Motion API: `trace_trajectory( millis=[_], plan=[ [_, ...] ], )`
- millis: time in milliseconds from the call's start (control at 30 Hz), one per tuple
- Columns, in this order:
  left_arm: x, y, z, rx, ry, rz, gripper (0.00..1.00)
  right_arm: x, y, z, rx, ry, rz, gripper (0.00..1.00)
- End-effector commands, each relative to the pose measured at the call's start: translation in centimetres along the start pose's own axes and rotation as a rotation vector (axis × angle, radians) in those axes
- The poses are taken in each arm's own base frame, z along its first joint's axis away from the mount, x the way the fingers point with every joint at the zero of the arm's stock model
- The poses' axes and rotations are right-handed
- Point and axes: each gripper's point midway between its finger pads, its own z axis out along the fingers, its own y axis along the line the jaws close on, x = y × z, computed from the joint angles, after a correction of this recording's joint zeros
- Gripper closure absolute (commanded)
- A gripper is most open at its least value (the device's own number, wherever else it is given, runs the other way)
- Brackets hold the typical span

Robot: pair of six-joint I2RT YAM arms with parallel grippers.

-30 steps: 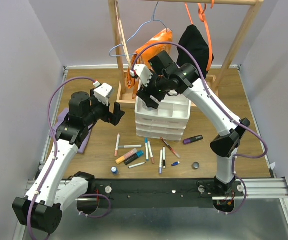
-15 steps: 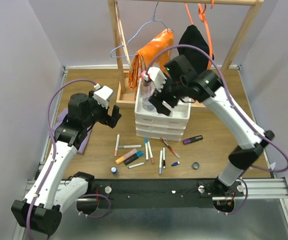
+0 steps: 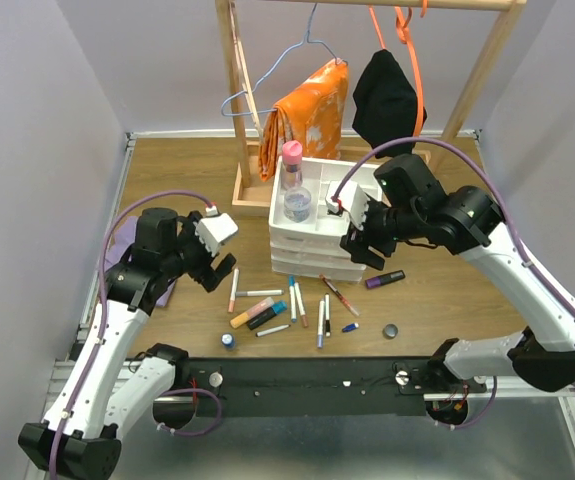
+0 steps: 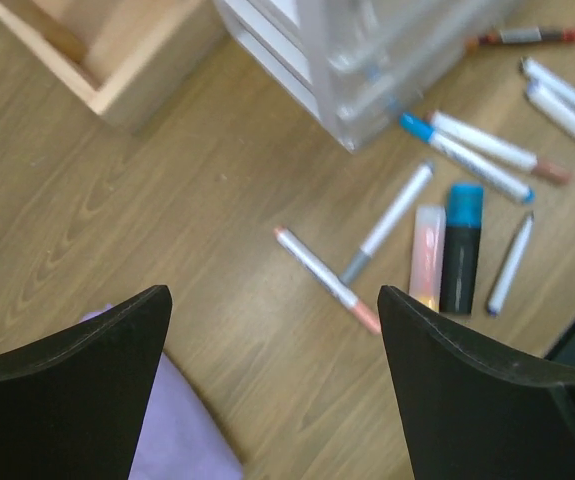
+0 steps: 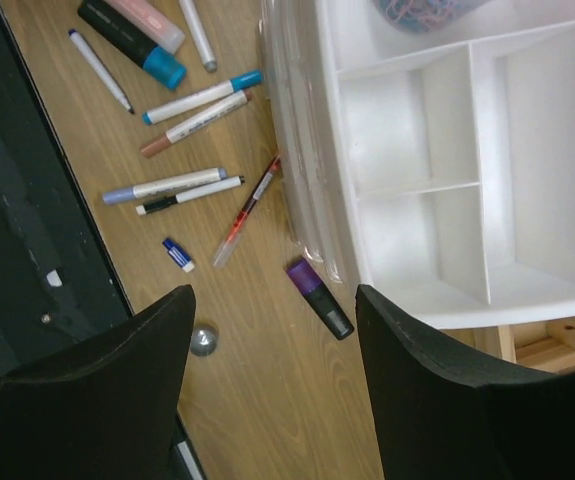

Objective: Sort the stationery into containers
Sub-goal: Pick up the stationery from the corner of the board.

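The white divided tray (image 3: 329,186) tops a white drawer unit. A pink-capped bottle (image 3: 292,163) and a clear blue-tinted bottle (image 3: 298,205) stand in its left compartments. Several pens and markers lie on the table in front, among them a white pen with pink ends (image 3: 233,289), a black marker with a blue cap (image 3: 267,315) and a purple marker (image 3: 385,279). My left gripper (image 3: 217,270) is open and empty above the table, left of the pens; the pink-ended pen (image 4: 327,280) lies just past its fingertips. My right gripper (image 3: 360,238) is open and empty at the unit's right front, over the purple marker (image 5: 319,298).
A wooden clothes-rack base (image 3: 252,190) stands behind the unit, with orange and black cloths hanging above. A purple cloth (image 4: 172,430) lies under my left arm. A small blue-capped bottle (image 3: 227,341), a blue cap (image 5: 178,254) and a grey cap (image 5: 204,341) lie near the front edge.
My right gripper has drawn back from the tray's back left to the unit's right front, leaving the pink-capped bottle standing in the tray. My left gripper has moved nearer and lower, toward the pens.
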Motion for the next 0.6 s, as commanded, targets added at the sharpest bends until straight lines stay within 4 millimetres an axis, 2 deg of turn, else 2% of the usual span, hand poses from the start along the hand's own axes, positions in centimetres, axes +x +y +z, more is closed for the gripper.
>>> trace_trajectory(
  millis=[0,100,200,300,400,467,500,533,567],
  plan=[
    [4.0,-3.3,-2.1,0.203,0.120,0.273,0.07,-2.7,0.6,-0.3,-0.028,-0.148,-0.038,0.28],
    [6.3,-3.2,-2.8,0.211,0.219,0.307,0.05,-4.5,1.1,0.1,-0.070,-0.220,-0.032,0.28],
    [7.0,-3.2,-3.1,0.199,0.246,0.304,0.05,-6.0,1.7,0.3,-0.119,-0.280,-0.048,0.29],
    [7.6,-2.7,-3.4,0.153,0.269,0.271,0.06,-6.0,1.8,1.2,-0.130,-0.287,-0.063,0.30],
    [8.2,0.2,-3.3,-0.037,0.286,0.146,0.05,-6.5,2.6,2.8,-0.200,-0.294,-0.083,0.30],
    [8.0,3.2,-2.9,-0.193,0.252,0.059,0.02,-7.3,3.9,3.8,-0.252,-0.310,-0.114,0.31],
    [8.2,5.1,-3.3,-0.283,0.246,-0.006,0.02,-7.5,4.1,5.2,-0.259,-0.310,-0.139,0.31],
    [7.4,6.9,-3.1,-0.345,0.217,-0.048,0.01,-7.8,4.5,5.7,-0.260,-0.311,-0.166,0.31],
    [7.2,7.8,-3.3,-0.392,0.205,-0.122,0.01,-8.1,5.6,6.4,-0.272,-0.309,-0.208,0.31]
  ],
)
